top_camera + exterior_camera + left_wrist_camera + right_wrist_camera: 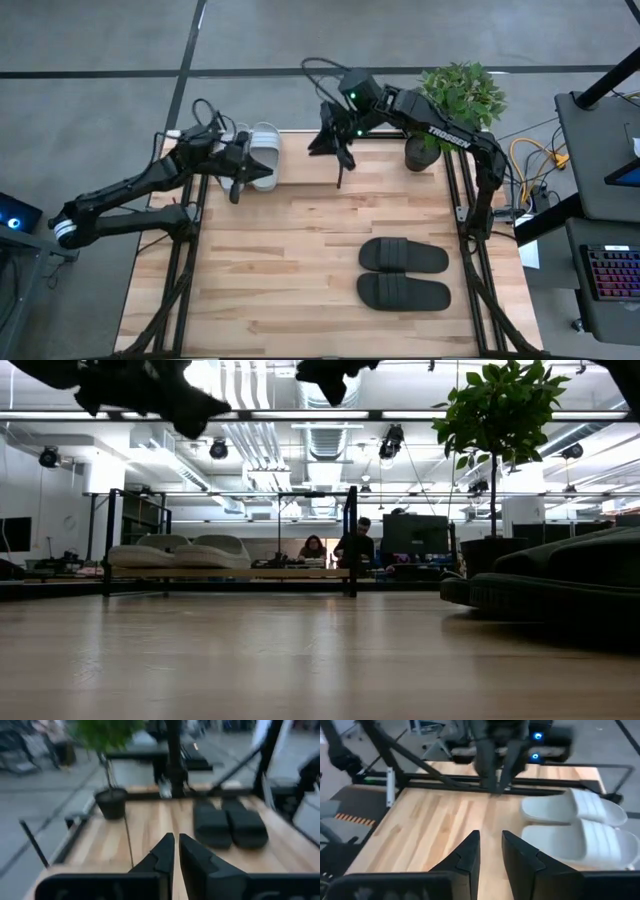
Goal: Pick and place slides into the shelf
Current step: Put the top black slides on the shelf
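Low view, black slides [545, 585] cropped, hands cropped

Left arm: extended from the left edge toward the far-left corner of the tabletop. Left end effector [236, 184]: raised above the surface, fingers [161, 856] closed together, empty.

Right arm: reaches from the right edge along the far edge. Right end effector [341, 160]: raised, fingers [468, 851] narrowly apart, empty.
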You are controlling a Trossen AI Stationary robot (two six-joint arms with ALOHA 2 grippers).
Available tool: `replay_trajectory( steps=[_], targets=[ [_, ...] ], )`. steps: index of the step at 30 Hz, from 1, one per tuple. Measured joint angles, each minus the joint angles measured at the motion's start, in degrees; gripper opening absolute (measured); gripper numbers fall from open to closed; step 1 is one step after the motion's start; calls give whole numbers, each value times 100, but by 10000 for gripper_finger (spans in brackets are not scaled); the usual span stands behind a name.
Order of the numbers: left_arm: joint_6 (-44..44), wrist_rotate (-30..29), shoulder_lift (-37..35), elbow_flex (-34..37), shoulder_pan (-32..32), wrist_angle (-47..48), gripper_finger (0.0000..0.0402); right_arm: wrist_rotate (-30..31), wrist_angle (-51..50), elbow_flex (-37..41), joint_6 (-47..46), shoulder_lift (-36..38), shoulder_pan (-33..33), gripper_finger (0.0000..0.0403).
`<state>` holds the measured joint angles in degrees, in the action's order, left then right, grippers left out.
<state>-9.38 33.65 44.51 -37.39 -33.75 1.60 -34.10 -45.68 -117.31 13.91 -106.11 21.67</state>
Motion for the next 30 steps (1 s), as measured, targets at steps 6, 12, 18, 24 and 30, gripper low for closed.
replay_trajectory(
  steps=[6, 12, 18, 24, 30],
  targets=[
    [279, -2087, -786, 108, 1108, -121, 12, 767, 279, 285, 123, 379, -57, 64],
    [118, -3619, -1083, 553, 2754, -405, 9, 795, 1077, 1162, -8, 944, 64, 63],
    [-502, -4570, -1276, 721, 4027, -197, 1, 936, 2060, 2376, -86, 1749, 79, 63],
    [-604, -4928, -1920, 808, 4174, 616, 0, 1039, 2712, 3468, -444, 2567, 21, 63],
    [-457, -4107, -3174, 985, 4172, 1033, 0, 2284, 3444, 4468, -435, 3418, -402, 63]
  ],
)
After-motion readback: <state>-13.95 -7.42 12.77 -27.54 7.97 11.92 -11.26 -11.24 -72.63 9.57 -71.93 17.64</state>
